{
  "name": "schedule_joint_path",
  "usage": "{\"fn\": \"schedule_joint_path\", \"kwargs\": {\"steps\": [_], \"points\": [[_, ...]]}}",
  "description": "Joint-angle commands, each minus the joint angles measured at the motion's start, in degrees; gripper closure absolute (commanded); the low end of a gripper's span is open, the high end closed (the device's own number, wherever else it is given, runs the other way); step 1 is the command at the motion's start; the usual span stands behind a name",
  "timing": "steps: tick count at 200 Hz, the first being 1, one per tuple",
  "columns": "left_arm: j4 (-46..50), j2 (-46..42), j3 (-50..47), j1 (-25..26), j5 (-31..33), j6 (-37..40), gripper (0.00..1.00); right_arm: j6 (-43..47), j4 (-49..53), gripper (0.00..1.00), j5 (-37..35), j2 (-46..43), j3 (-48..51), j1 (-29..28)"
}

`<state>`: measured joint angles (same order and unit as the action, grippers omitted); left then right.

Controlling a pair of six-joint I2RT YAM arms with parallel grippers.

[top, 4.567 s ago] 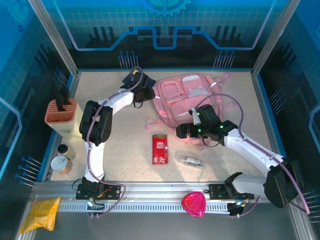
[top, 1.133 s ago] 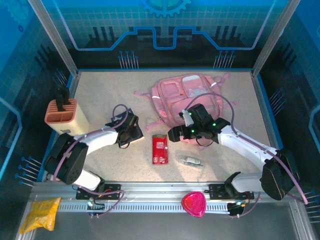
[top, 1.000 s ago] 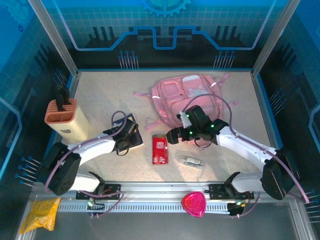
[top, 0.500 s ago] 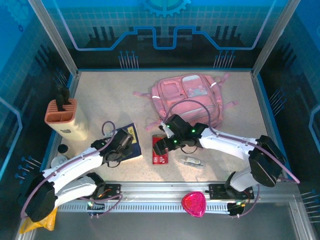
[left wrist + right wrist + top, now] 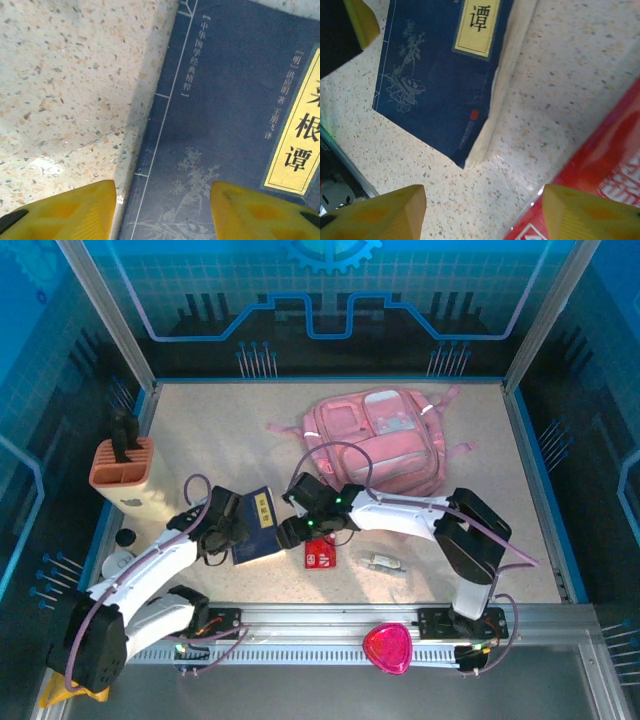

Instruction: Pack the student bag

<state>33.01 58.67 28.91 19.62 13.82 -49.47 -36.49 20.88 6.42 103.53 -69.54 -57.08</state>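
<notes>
Far centre-right of the speckled tabletop (image 5: pixel 200 430): student bag (image 5: pixel 375 438), pink, lying flat with its front pockets up, well apart from the left gripper but close to the right one. Near centre: dark blue book (image 5: pixel 258 538) with a yellow title label, flat on the tabletop. Left gripper (image 5: pixel 162 210): fingers spread over the book's long edge, one yellow fingertip above bare tabletop, the other above the cover, holding nothing. Right gripper (image 5: pixel 482 212): fingers spread, over the gap between the book's corner and a red packet (image 5: pixel 605 170), holding nothing. Left edge: orange holder (image 5: pixel 122 472). Right of the red packet: small clear packet (image 5: pixel 383 562).
</notes>
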Motion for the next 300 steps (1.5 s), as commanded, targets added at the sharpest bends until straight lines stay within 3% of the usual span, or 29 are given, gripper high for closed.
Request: {"fn": "schedule_joint_path", "kwargs": {"steps": [1,53,81,156,300], "points": [[-2.43,0.82,-2.13,-0.88,-4.11,2.61,0.46,-2.44,-1.63,0.41,0.15,3.47,-3.36,-0.81],[-3.7,2.66,-3.83,-0.99,-6.59,0.7,0.46,-2.97,-0.94,0.46,-0.1,10.08,-8.49,-1.11],[-6.99,2.72,-5.34,-0.05,-11.36,-0.23,0.49,-2.28,0.4,0.46,-0.59,12.77,-10.98,-0.94],[-7.37,1.92,-5.94,2.62,-9.42,-2.11,0.52,-0.42,5.43,0.51,-1.74,17.87,-16.51,-0.4],[-10.14,3.5,-6.88,3.74,-9.51,-3.66,0.54,-0.82,2.76,0.6,4.98,14.02,-16.79,-0.2]]}}
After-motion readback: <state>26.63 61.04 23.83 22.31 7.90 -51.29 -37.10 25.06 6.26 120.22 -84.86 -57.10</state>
